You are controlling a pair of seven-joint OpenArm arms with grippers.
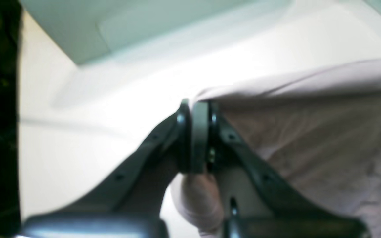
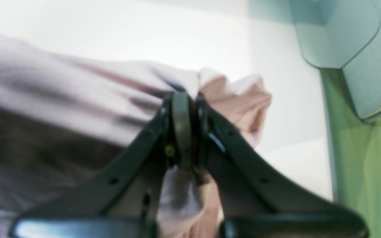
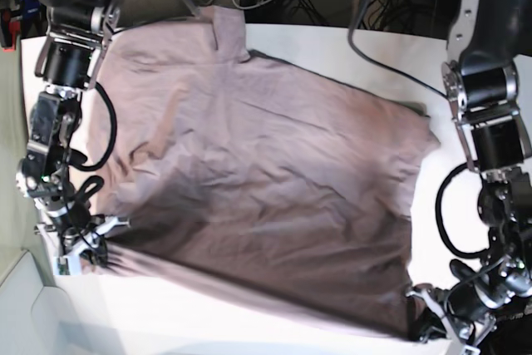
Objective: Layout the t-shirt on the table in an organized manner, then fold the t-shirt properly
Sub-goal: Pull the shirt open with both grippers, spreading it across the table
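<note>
Both tools' clamped t-shirt [image 3: 258, 180] edges, wrist-views only.

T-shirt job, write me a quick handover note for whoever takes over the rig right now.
Left claw: shut on a near corner of the t-shirt.
Right claw: shut on the other near corner, with bunched cloth poking past the tips.
T-shirt: spread across the table, mostly open but wrinkled, its near edge stretched between the two claws. The far part reaches the table's back edge.
Done: the shirt is gripped by both corners and largely laid out.
Left: smooth out the wrinkles, square it up, then do all the folds. No fold is made yet.
</note>
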